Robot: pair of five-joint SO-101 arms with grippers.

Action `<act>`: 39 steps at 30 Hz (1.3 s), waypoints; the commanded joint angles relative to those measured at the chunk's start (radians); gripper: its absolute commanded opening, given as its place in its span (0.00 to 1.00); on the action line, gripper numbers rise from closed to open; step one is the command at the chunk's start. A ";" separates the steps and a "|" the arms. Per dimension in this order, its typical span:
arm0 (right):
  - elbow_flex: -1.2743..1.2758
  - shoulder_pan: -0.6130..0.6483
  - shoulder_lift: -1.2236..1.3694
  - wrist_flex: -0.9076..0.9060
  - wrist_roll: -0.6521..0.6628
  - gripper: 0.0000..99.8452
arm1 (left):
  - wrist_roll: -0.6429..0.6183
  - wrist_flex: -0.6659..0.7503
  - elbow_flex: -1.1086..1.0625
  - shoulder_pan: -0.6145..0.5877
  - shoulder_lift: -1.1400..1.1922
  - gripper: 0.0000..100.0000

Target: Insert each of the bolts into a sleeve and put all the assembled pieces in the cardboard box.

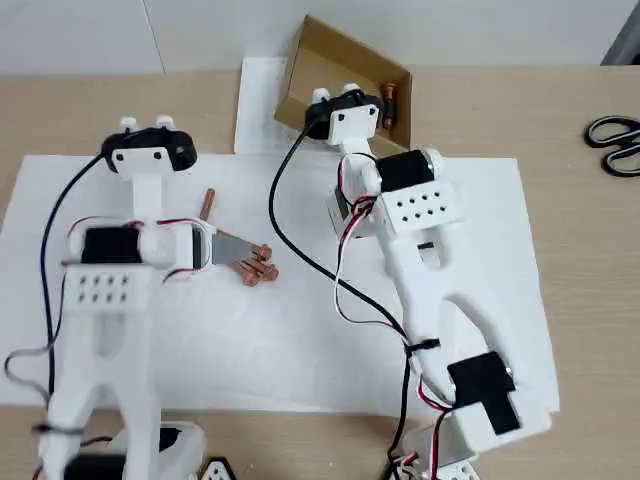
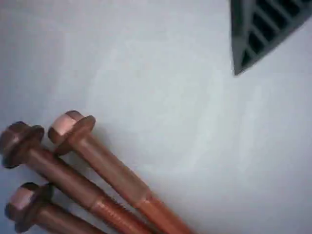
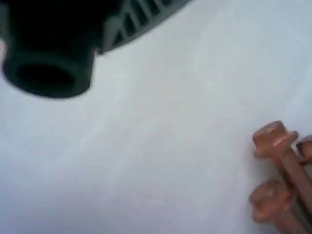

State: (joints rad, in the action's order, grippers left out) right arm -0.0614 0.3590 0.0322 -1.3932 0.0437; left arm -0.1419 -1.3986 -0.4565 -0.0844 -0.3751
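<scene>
Black sleeve (image 3: 48,63) tight in right hand (image 3: 73,36), low over paper (image 3: 170,122); left hand (image 1: 238,252) beside bolts (image 2: 83,165), openness unclear.

Bolts (image 1: 257,268) lie clustered on the paper sheet (image 1: 250,340) spread over the table (image 1: 585,280). The cardboard box (image 1: 340,60) sits at their one o'clock, perhaps holding an assembled piece (image 1: 388,102). Scissors (image 1: 615,142) lie at the box's three o'clock.

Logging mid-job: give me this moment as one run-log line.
left gripper beside loose bolts on white sheet | black sleeve close in right wrist view, hold unclear | cardboard box holds a copper piece
</scene>
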 commanded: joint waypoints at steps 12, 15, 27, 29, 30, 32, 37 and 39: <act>0.002 0.039 -0.061 -0.004 0.049 0.00 | 0.026 0.029 0.412 -0.094 0.434 0.19; 0.002 0.039 -0.061 -0.004 0.049 0.00 | 0.025 0.031 0.456 -0.077 0.522 0.17; 0.002 0.039 -0.061 -0.004 0.049 0.00 | 0.003 0.031 0.791 -0.074 0.870 0.17; 0.002 0.039 -0.061 -0.004 0.049 0.00 | 0.005 0.031 0.837 -0.074 0.928 0.17; 0.002 0.039 -0.061 -0.004 0.049 0.00 | 0.005 0.031 0.857 -0.074 0.956 0.17; 0.002 0.039 -0.061 -0.004 0.049 0.00 | 0.006 0.031 0.898 -0.074 1.008 0.17; 0.002 0.039 -0.061 -0.004 0.049 0.00 | 0.011 0.023 0.966 -0.074 1.112 0.14; 0.002 0.039 -0.061 -0.004 0.049 0.00 | 0.011 0.025 0.975 -0.074 1.134 0.10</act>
State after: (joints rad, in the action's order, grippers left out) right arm -0.0552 0.3974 0.0322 -1.3932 0.0806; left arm -0.1235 -1.3848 0.4718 -0.1565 0.7373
